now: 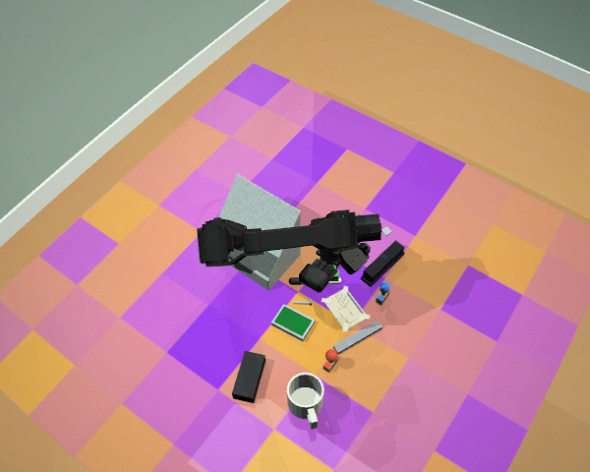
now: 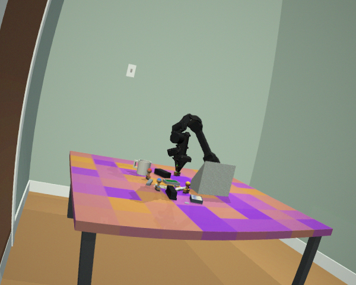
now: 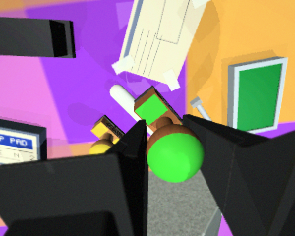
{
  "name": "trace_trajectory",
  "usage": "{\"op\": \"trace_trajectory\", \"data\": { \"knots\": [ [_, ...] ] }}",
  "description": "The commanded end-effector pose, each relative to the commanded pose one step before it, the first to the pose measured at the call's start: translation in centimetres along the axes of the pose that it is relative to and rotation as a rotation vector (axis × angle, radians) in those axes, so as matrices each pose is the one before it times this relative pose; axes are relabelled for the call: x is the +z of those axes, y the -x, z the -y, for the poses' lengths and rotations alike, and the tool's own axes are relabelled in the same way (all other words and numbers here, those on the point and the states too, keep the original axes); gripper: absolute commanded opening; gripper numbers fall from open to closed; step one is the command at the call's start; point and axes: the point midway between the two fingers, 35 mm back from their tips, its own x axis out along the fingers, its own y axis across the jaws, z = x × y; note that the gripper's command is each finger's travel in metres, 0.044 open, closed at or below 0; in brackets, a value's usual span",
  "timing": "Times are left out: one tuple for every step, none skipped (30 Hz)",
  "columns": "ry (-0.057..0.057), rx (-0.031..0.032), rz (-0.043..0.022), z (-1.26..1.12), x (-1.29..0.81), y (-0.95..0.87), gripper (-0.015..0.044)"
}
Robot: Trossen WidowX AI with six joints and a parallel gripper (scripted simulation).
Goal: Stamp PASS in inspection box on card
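One green-knobbed wooden stamp pinched in my black gripper, carried aloft; next I lower it onto the green ink pad.

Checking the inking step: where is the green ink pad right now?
In the wrist view the green ink pad lies on an orange tile at the right, past the screw, apart from the held green-knobbed stamp.

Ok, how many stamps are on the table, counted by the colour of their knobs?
green stamp: 1
blue stamp: 1
red stamp: 1
yellow stamp: 1
Total: 4
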Motion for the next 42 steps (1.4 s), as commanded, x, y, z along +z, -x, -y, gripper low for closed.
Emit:
{"op": "trace_trajectory", "data": {
  "knots": [
    [0.0033,-0.00420,0.00347,2.692,-0.156,0.127,0.0000],
    [0.0000,-0.00043,0.00004,0.547,-0.037,0.003,0.0000],
    [-0.0001,-0.00052,0.00001,0.545,-0.047,-0.001,0.0000],
    [-0.0001,-0.00062,-0.00001,0.543,-0.057,-0.004,0.0000],
    [-0.0001,-0.00072,-0.00004,0.540,-0.067,-0.008,0.0000],
    [-0.0001,-0.00082,-0.00007,0.537,-0.077,-0.012,0.0000],
    [-0.0001,-0.00091,-0.00010,0.534,-0.087,-0.016,0.0000],
    [-0.0002,-0.00101,-0.00014,0.531,-0.097,-0.019,0.0000],
    [-0.0002,-0.00110,-0.00017,0.527,-0.107,-0.023,0.0000],
    [-0.0002,-0.00120,-0.00021,0.523,-0.116,-0.026,0.0000],
    [-0.0002,-0.00129,-0.00025,0.519,-0.126,-0.030,0.0000],
    [-0.0002,-0.00138,-0.00030,0.515,-0.135,-0.033,0.0000],
    [-0.0003,-0.00148,-0.00034,0.510,-0.144,-0.036,0.0000],
    [-0.0003,-0.00157,-0.00039,0.506,-0.154,-0.039,0.0000],
    [-0.0003,-0.00166,-0.00044,0.501,-0.163,-0.042,0.0000],
    [-0.0003,-0.00175,-0.00049,0.496,-0.172,-0.045,0.0000],
    [-0.0003,-0.00184,-0.00054,0.490,-0.181,-0.048,0.0000],
    [-0.0003,-0.00192,-0.00059,0.485,-0.189,-0.051,0.0000],
    [-0.0003,-0.00166,-0.00053,0.396,-0.163,-0.044,0.0000],
    [-0.0002,-0.00102,-0.00034,0.236,-0.101,-0.027,0.0000],
    [-0.0001,-0.00035,-0.00012,0.078,-0.034,-0.009,0.0000],
    [0.0000,0.00000,0.00000,0.000,0.000,0.000,0.0000],
    [0.0000,0.00000,0.00000,0.000,0.000,0.000,0.0000],
    [0.0000,0.00000,0.00000,0.000,0.000,0.000,0.0000],
    [0.0000,0.00000,0.00000,0.000,0.000,0.000,0.0000],
    [0.0000,0.00000,0.00000,0.000,0.000,0.000,0.0000],
    [0.0000,0.00002,0.00000,0.000,0.001,-0.011,0.0000],
    [0.0000,0.00007,0.00001,-0.001,0.003,-0.033,0.0000],
    [0.0000,0.00011,0.00001,-0.002,0.006,-0.055,0.0000],
    [-0.0001,0.00013,0.00002,-0.002,0.007,-0.067,0.0000],
    [-0.0001,0.00012,0.00002,-0.002,0.006,-0.067,0.0000],
    [-0.0001,0.00012,0.00002,-0.002,0.006,-0.067,0.0000],
    [-0.0001,0.00012,0.00002,-0.002,0.006,-0.067,0.0000],
    [-0.0001,0.00011,0.00002,-0.002,0.006,-0.067,0.0000],
    [-0.0001,0.00011,0.00002,-0.001,0.006,-0.066,0.0000],
    [-0.0001,0.00011,0.00001,-0.001,0.006,-0.066,0.0000],
    [-0.0001,0.00010,0.00001,-0.001,0.005,-0.066,0.0000],
    [-0.0001,0.00010,0.00001,-0.001,0.005,-0.066,0.0000],
    [-0.0001,0.00010,0.00001,-0.001,0.005,-0.066,0.0000],
    [-0.0001,0.00009,0.00001,-0.001,0.005,-0.066,0.0000],
    [-0.0001,0.00009,0.00001,-0.001,0.005,-0.066,0.0000],
    [-0.0001,0.00009,0.00001,-0.001,0.005,-0.066,0.0000]
  ]
}}
